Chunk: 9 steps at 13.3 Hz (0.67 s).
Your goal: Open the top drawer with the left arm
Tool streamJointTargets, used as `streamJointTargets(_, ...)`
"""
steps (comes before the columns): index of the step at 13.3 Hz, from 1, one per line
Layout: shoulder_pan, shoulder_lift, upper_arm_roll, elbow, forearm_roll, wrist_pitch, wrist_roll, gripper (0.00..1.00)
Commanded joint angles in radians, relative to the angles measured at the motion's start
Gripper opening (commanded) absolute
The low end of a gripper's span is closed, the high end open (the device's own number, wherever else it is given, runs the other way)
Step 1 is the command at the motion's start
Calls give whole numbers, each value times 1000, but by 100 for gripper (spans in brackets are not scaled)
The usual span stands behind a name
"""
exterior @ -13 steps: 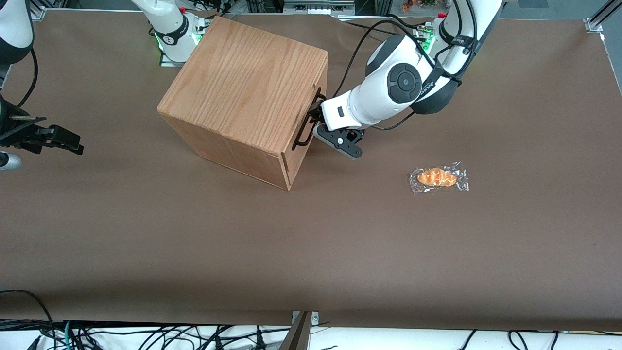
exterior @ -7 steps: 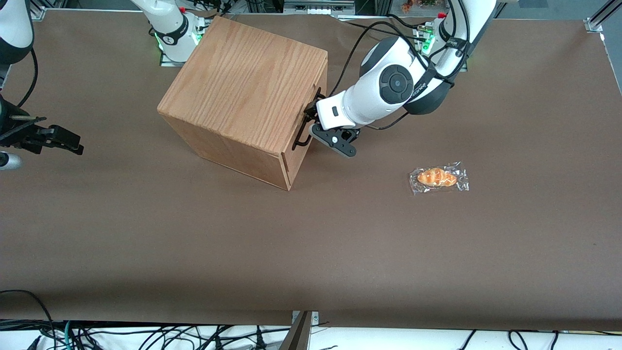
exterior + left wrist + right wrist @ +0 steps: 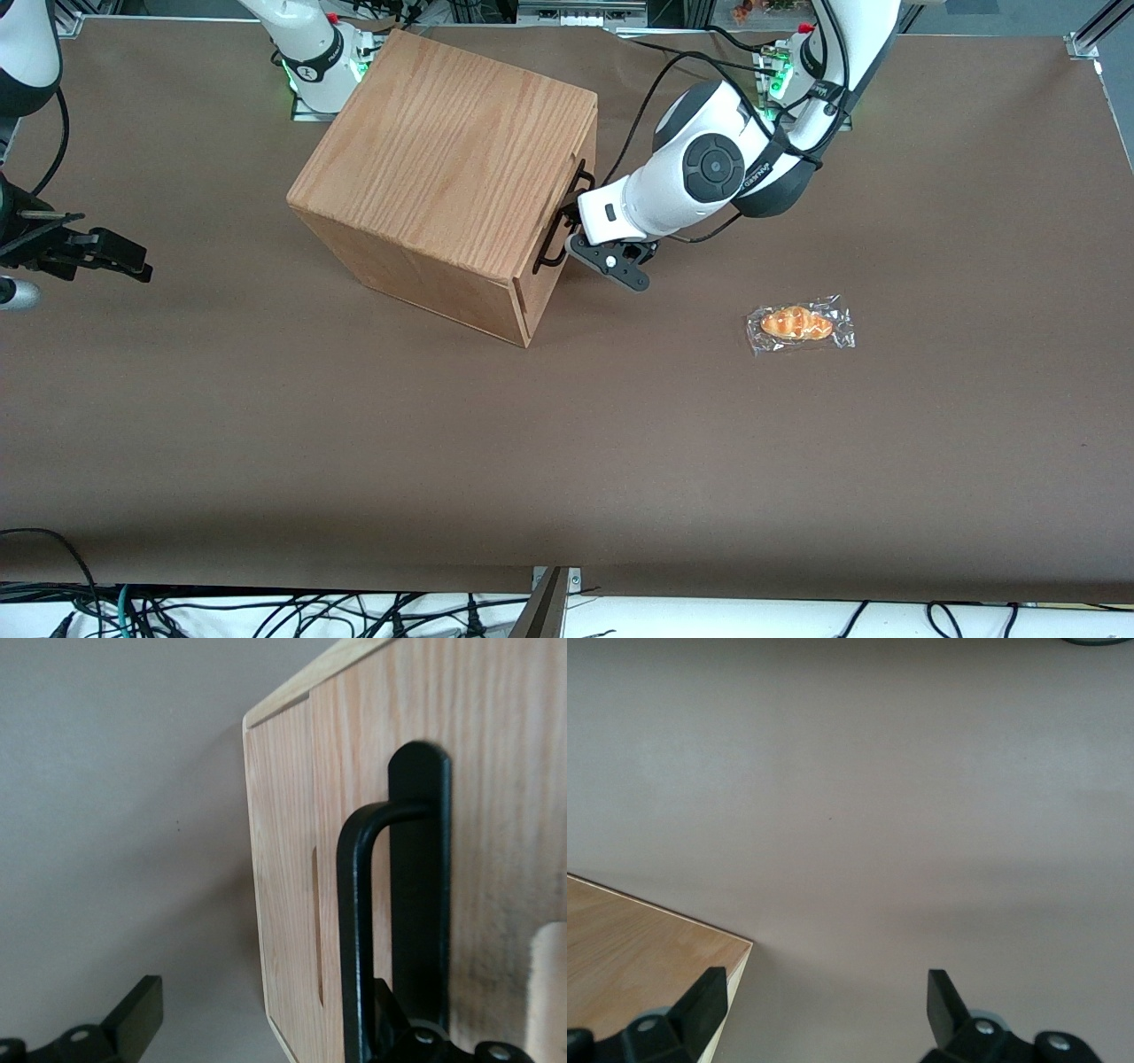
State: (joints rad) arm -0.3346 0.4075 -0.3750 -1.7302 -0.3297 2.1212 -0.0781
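Observation:
The oak-grain cabinet (image 3: 443,151) stands on the brown table. Its top drawer (image 3: 496,744) is shut, the front panel flush with the cabinet face that looks toward the working arm's end. The thin black bar handle (image 3: 556,229) (image 3: 356,930) sticks out from that panel. The left arm (image 3: 700,173) reaches steeply down, and its gripper (image 3: 572,227) (image 3: 266,1038) is open at the handle. One of its fingers (image 3: 399,1028) lies between the bar and the panel. The other one (image 3: 133,1020) hangs well clear over the table.
A wrapped bread roll (image 3: 800,323) lies on the table toward the working arm's end, nearer the front camera than the cabinet. The parked arm's gripper (image 3: 89,250) hovers at the other end. Black cables (image 3: 656,84) loop above the left arm.
The left arm's elbow and wrist have shifted slightly toward the cabinet, bringing the gripper closer in on the handle. The drawer has not moved.

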Motion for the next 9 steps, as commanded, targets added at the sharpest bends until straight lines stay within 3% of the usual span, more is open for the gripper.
streamJointTargets(1, -6, -3, 4, -20, 26, 13, -11, 100)
streamJointTargets(9, 43, -32, 30, -20, 63, -53, -9, 100)
